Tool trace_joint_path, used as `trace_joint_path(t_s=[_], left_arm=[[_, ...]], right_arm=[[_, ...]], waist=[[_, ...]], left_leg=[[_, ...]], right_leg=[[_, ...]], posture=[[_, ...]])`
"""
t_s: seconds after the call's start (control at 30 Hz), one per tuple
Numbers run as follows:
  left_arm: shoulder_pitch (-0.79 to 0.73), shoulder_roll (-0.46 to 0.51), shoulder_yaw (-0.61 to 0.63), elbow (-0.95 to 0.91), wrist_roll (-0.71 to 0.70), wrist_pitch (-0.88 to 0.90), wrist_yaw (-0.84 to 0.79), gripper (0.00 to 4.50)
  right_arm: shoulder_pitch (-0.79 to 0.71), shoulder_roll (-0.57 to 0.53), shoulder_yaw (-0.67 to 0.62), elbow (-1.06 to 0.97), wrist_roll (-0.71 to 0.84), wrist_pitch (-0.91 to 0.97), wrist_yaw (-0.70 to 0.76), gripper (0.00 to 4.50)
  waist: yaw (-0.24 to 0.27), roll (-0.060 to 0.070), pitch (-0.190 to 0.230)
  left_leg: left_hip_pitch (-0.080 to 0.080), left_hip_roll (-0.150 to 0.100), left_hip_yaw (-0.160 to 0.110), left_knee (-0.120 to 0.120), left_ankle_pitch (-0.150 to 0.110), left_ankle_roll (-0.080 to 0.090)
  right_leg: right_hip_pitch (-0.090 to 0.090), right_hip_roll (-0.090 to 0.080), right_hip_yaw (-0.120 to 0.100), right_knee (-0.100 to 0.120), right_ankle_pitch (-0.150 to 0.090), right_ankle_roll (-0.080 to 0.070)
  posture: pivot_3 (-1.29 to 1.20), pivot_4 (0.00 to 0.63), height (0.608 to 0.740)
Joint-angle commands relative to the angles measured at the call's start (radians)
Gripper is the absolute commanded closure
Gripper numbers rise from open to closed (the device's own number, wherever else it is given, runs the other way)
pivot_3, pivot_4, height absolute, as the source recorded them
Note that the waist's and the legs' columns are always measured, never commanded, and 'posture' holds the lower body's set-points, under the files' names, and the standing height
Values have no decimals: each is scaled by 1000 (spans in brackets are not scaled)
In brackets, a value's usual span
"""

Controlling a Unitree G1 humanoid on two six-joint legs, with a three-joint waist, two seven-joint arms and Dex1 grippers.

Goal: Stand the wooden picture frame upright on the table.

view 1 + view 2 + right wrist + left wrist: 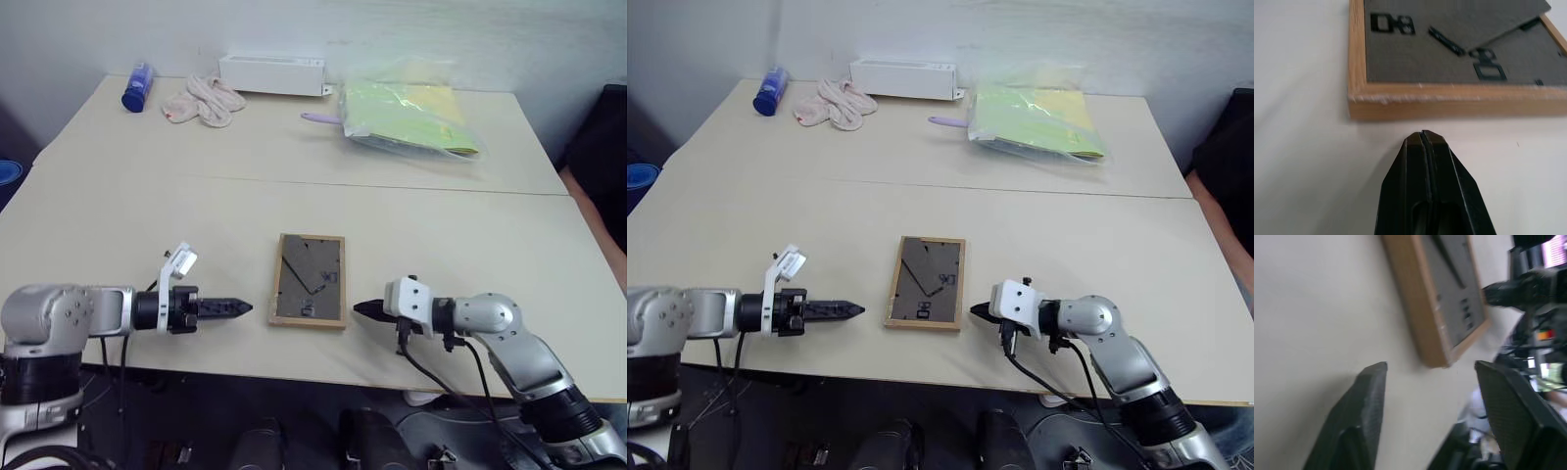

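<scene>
- Head views: the wooden picture frame (311, 280) lies flat, back side up, near the front edge of the desk (470, 235), between the two tools and touched by neither. The left tool (235, 308) points at its left edge from a short way off; the right tool (361, 309) sits just beside its right edge. To stand the frame well, I judge the easel leg should be swung out first, then one long edge lifted while the other tool steadies the opposite side.
- Left wrist view: the left tool's fingers (1359, 421) stand apart, holding nothing, with the frame's corner ahead of them. The fingers are black with ribbed pads; the frame's border is smooth light wood.
- Right wrist view: the right tool's fingers (1426, 161) are pressed together, empty, the tip just short of the frame's wooden edge. The backing is matt dark grey board with small black clips and a raised wedge-shaped stand flap.
</scene>
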Motion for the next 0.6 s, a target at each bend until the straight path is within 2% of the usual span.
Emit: trace_joint_path(t_s=[0.03, 0.27, 0.6], left_arm=[[-39, -22, -53, 82, -134, 14, 146, 1383], [-92, 33, -213, 128, -325, 14, 338, 1383], [-170, -64, -254, 224, -502, 14, 562, 1383]], right_arm=[[-18, 13, 16, -34, -9, 11, -9, 4500], [-41, 27, 35, -28, -24, 22, -17, 4500], [-48, 41, 51, -31, -46, 10, -17, 4500]], waist=[[-1, 0, 0], [-4, 0, 0], [6, 0, 0]], left_leg=[[0, 0, 0, 0, 0, 0], [0, 0, 0, 1, 1, -1], [0, -1, 0, 2, 1, -2]], right_leg=[[0, 0, 0, 0, 0, 0], [-1, 0, 0, -1, 0, 0], [-1, 0, 0, 0, 0, 0]], posture=[[0, 150, 740], [0, 150, 740], [0, 150, 740]])
